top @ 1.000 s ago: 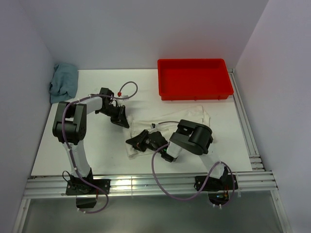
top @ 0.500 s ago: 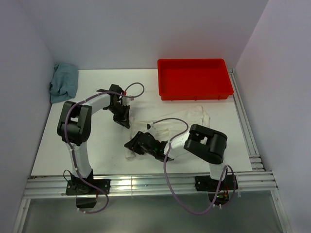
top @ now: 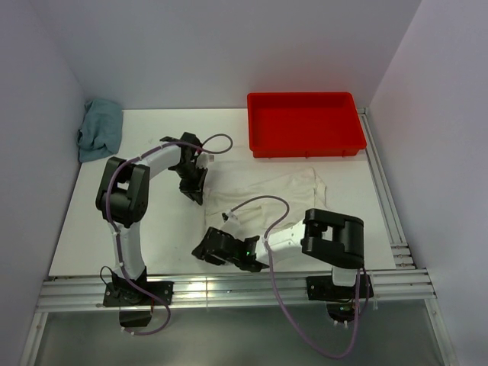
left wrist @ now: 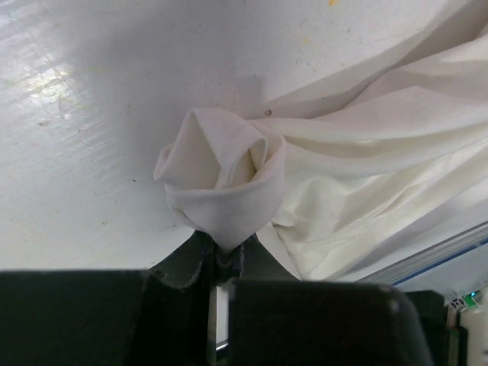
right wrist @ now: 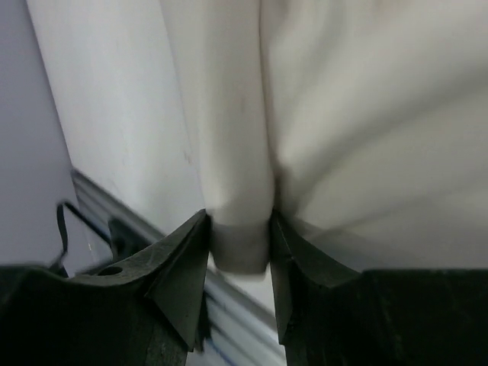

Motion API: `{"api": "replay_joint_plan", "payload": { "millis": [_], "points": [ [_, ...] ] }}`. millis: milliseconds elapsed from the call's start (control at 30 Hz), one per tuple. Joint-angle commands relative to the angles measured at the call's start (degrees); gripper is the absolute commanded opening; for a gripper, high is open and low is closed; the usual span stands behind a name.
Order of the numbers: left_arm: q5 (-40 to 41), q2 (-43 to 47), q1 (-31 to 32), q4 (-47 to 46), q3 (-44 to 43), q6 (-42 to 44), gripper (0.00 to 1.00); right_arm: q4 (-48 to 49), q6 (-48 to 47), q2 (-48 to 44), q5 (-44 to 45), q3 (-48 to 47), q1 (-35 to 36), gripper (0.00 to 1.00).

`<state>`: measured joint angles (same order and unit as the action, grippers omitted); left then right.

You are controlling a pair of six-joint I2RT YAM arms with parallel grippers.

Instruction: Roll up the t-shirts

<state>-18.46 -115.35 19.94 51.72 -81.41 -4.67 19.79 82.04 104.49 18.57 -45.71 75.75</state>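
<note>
Cream t-shirt (top: 286,191) lies on the table (top: 84,229); left gripper (left wrist: 221,263) pinches 1 bunched corner, right gripper (right wrist: 240,244) straddles a fold, so best pull both evenly, flattening before rolling.

Soft even light, sheen on table (left wrist: 53,84), right fingers (right wrist: 179,267) blurred

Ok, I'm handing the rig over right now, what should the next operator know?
Left claw: shut on a curled corner of the t-shirt.
Right claw: part open around a fold at its near edge.
The t-shirt lies stretched between them, mid-table, on the near side of the red tray.
Done: one corner curled.
To do: roll it up; most of it is flat.
</note>
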Motion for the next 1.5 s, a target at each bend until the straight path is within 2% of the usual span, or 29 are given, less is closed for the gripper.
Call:
{"api": "replay_joint_plan", "payload": {
  "millis": [0, 167, 333, 433, 667, 800, 933, 1200, 1367, 1467],
  "points": [
    [7.6, -1.2, -0.6, -8.4, -3.1, 0.4, 0.00, -16.3, -0.1, -1.2, -9.5, 1.1, 5.6, 0.45],
    [7.6, -1.4, -0.6, -8.0, -3.1, 0.4, 0.00, -27.3, -1.7, -6.0, -4.5, -2.3, 6.1, 0.49],
    [8.3, -0.6, -0.6, -8.2, -2.9, -0.1, 0.00, -44.1, -4.8, -10.5, 2.8, -10.9, 6.1, 0.53],
    [9.0, -0.2, -0.6, -8.4, -3.0, -0.5, 0.00, -52.3, -7.4, -9.7, 8.0, -17.8, 5.0, 0.55],
    [9.6, -0.4, -0.6, -7.7, -3.9, -1.0, 0.00, -59.1, -16.1, -1.4, 16.8, -34.7, -0.1, 0.55],
    [9.1, -0.9, -0.6, -6.9, -4.8, -0.7, 0.00, -60.6, -21.4, 7.3, 20.6, -45.7, -2.3, 0.54],
    [8.4, -1.3, -0.6, -6.9, -5.0, -0.4, 0.01, -61.3, -25.5, 14.0, 24.7, -52.3, -4.2, 0.55],
    [6.9, -2.4, -0.6, -6.8, -5.3, -1.0, 0.02, -52.6, -29.2, 18.0, 26.3, -51.9, -6.6, 0.55],
    [6.4, -2.5, -0.6, -6.6, -5.4, -0.6, 0.04, -47.8, -28.2, 16.5, 28.6, -47.8, -5.2, 0.55],
    [6.3, -2.7, -0.6, -6.4, -5.6, -0.6, 0.04, -46.1, -29.3, 17.8, 28.4, -48.8, -4.6, 0.55]
  ]
}}
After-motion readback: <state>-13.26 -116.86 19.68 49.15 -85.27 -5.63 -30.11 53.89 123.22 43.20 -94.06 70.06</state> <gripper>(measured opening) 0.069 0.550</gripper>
